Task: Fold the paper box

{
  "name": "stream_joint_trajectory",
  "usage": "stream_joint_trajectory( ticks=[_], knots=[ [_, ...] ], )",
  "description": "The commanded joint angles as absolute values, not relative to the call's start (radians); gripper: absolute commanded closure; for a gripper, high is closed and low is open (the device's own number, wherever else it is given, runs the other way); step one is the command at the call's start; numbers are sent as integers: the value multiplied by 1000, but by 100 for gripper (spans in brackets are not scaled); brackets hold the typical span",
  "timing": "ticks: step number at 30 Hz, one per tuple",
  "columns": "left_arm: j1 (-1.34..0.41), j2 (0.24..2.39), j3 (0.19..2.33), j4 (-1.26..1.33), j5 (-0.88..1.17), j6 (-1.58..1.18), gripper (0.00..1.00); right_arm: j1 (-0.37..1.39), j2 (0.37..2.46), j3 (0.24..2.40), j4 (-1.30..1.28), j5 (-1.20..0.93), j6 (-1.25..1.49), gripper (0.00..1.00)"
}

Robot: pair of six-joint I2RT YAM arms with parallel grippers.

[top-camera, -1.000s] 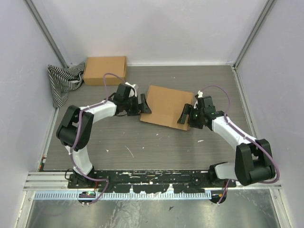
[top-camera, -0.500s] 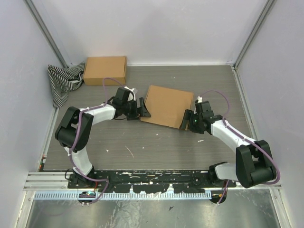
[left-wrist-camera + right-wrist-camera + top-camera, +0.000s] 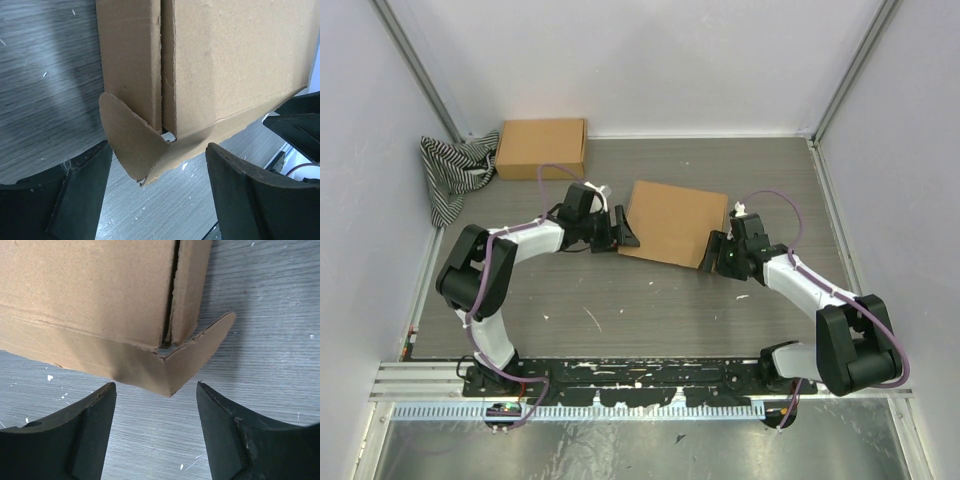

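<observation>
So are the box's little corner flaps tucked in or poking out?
Poking out. On the paper box, one rounded flap and another flap both stick outside the corners.

I see the paper box point(image 3: 675, 222) plain brown, no print. Second box point(image 3: 541, 148) same brown. Cloth point(image 3: 450, 170) black-and-white stripes. Table point(image 3: 650, 300) grey wood grain, white flecks. My left arm point(image 3: 525, 235) and right arm point(image 3: 805, 283) white, black joints, purple cables point(image 3: 778, 193). Left gripper point(image 3: 622, 228), right gripper point(image 3: 713, 250) black.

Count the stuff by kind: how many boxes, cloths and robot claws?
Brown cardboard boxes: 2, the paper box and the other box
Cloths: 1, the striped cloth
Claws: 2, the left claw and the right claw
Total: 5
</observation>
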State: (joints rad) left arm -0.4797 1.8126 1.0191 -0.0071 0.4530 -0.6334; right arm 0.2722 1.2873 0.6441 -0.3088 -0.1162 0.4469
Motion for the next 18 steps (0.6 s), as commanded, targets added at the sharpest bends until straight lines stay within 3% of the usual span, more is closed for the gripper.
stream_joint_trajectory(
  ticks=[1,18],
  knots=[
    [-485,1772,1043,-42,487,-634,20,280,1276,677,-269,-148,440,33],
    [-484,1724,1089,-186,581,-650,43,284,1208,775,-374,-260,464,43]
  ],
)
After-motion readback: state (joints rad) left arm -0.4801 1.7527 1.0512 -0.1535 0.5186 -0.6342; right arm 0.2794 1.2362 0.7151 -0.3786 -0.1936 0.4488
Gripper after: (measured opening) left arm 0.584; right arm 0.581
